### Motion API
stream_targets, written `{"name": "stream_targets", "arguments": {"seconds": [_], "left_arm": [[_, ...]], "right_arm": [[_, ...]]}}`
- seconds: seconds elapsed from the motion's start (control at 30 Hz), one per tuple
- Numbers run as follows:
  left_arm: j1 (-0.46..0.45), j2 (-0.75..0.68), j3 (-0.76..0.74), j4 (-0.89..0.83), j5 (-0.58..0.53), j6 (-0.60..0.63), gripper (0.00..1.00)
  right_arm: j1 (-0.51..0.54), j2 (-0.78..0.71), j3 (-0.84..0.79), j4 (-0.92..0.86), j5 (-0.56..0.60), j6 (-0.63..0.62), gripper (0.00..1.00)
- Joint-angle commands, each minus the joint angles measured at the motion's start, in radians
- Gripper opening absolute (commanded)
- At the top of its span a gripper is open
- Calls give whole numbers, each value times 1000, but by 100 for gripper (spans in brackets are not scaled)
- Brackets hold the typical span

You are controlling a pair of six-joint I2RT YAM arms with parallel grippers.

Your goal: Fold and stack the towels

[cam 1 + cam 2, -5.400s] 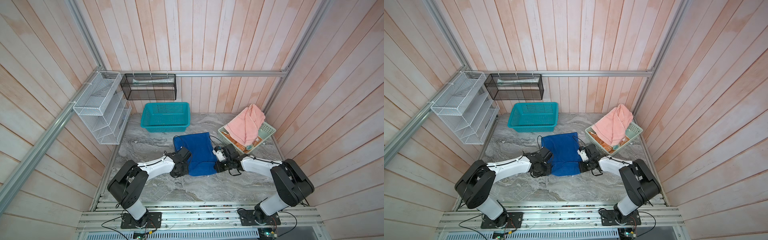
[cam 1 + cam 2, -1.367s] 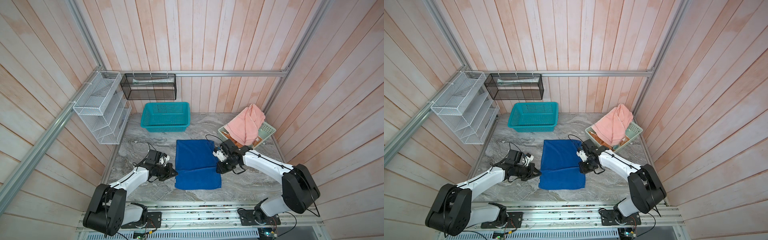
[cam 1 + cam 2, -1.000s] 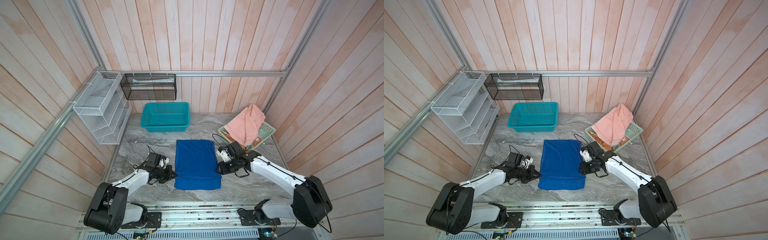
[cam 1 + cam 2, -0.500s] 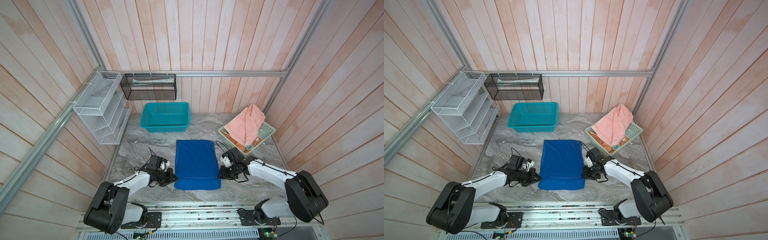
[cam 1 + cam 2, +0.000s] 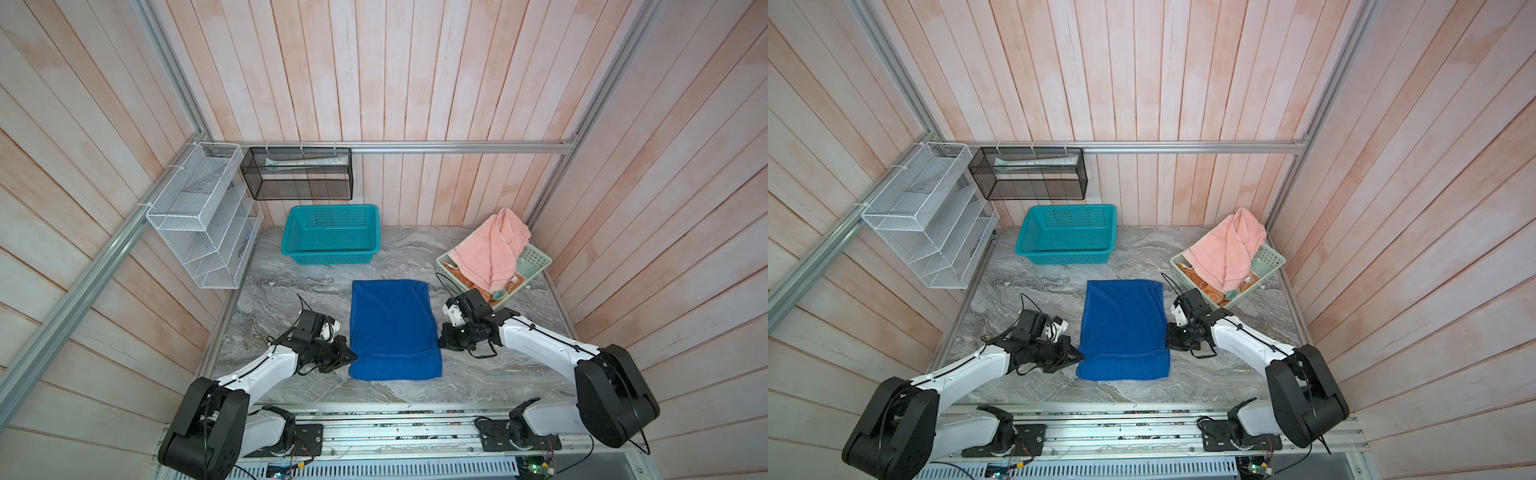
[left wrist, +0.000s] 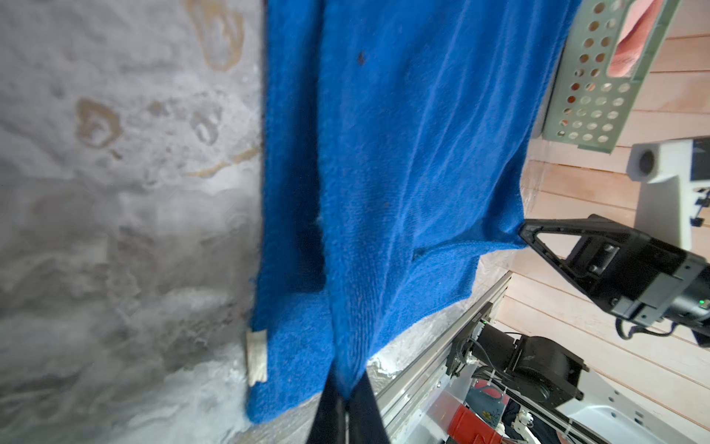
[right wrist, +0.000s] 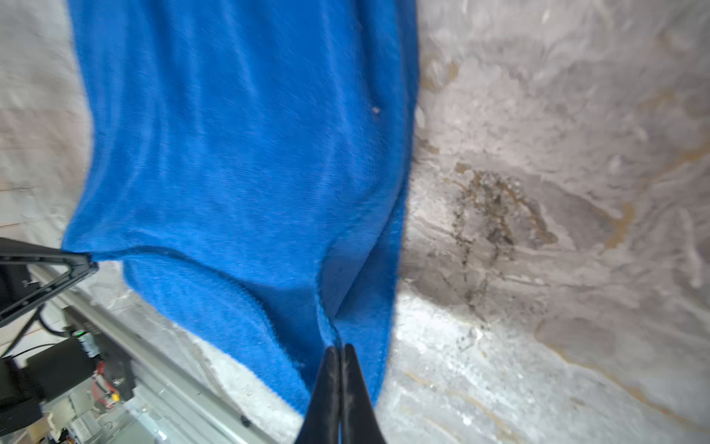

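Presently noted blue towel (image 5: 392,324) laid mid-worktop (image 5: 478,374), doubled over, with the lower layer showing as a strip along the near end. Found left claw (image 5: 351,358) clamped fully shut on the near left corner of the upper layer; confirmed in the left wrist view, cloth drawn up into a ridge running to the black tips. Found right claw (image 5: 439,343) likewise closed tight on the matching right corner, hem pulled taut toward its tips in the right wrist view. Judged the paired corner grips a means of keeping that edge straight and level, for carrying the layer over as one sheet in the next fold without skewing. Recorded left arm (image 5: 266,365) and right arm (image 5: 540,338) both reaching low from the near side, forearms close to level with the worktop, wrists turned inward, claws pointing at each other across the towel. Observed slight lift at the held edge only; rest of the cloth flat on the worktop. Noted pink towel (image 5: 492,249) draped unfolded over the tray (image 5: 536,259) at far right, apparently parked there pending its turn. Noted basket (image 5: 332,258) at the far edge, well apart from the work. Assessed task as early: no towel fully folded, no stack begun.
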Motion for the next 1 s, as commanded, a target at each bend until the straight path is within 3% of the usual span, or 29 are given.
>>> {"name": "stream_targets", "arguments": {"seconds": [0.0, 0.13, 0.27, 0.4, 0.57, 0.63, 0.73, 0.83, 0.97], "left_arm": [[-2, -62, 65, -116, -29, 31, 0], [-2, -138, 76, -212, -43, 20, 0], [-3, -182, 18, -232, -25, -18, 0], [-8, -183, -81, -162, 12, -77, 0], [-34, -122, -115, -102, 14, -94, 0], [-46, -102, -113, -106, 8, -96, 12], [-51, -116, -77, -172, -21, -80, 36], [-49, -164, -9, -264, -80, -57, 42], [-50, -175, 71, -318, -156, -23, 43]], "right_arm": [[-3, -98, 53, -124, 4, 11, 0], [6, -221, 13, -177, -11, 81, 0], [31, -299, -133, -106, -64, 177, 0], [47, -291, -279, 28, -116, 231, 0], [47, -228, -309, 74, -114, 208, 0], [49, -219, -299, 57, -110, 196, 0], [49, -242, -266, 3, -86, 179, 22], [43, -261, -195, -85, 3, 146, 35], [14, -236, -110, -103, 83, 83, 37]]}}
